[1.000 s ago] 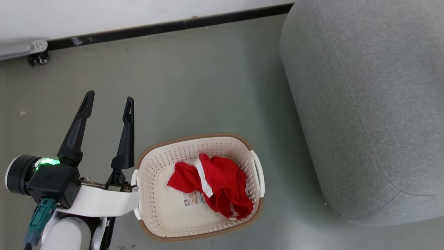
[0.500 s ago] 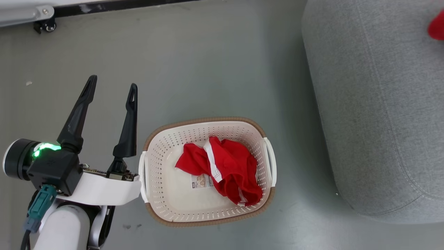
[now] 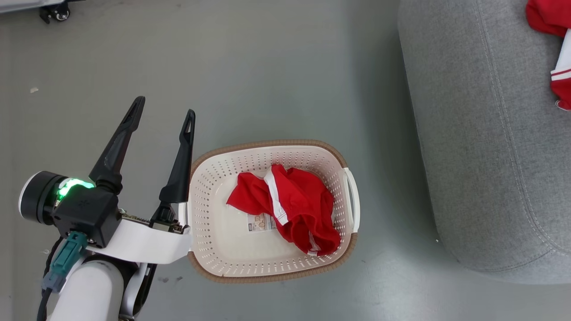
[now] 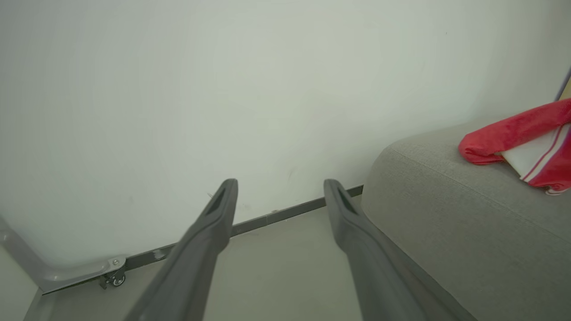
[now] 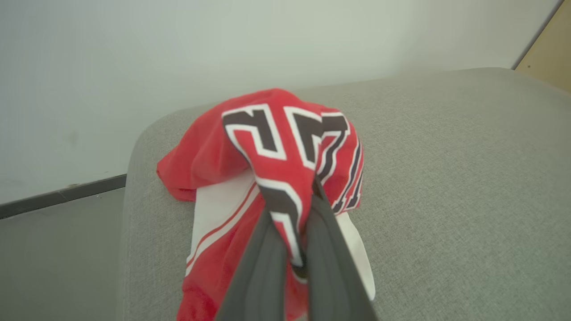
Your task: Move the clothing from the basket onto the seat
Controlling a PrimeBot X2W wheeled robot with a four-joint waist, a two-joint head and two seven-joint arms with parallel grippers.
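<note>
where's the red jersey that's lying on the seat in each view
Head view: red jersey in the top right corner, on the seat.
Left wrist view: jersey at the right edge, on the seat.
Right wrist view: jersey at centre, pinched by the right gripper.
Shared landmark: the grey seat under it.

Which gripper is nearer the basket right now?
Left. The left gripper hangs open beside the rim of the basket; the right gripper is over the seat, shut on the lettered garment.
</note>
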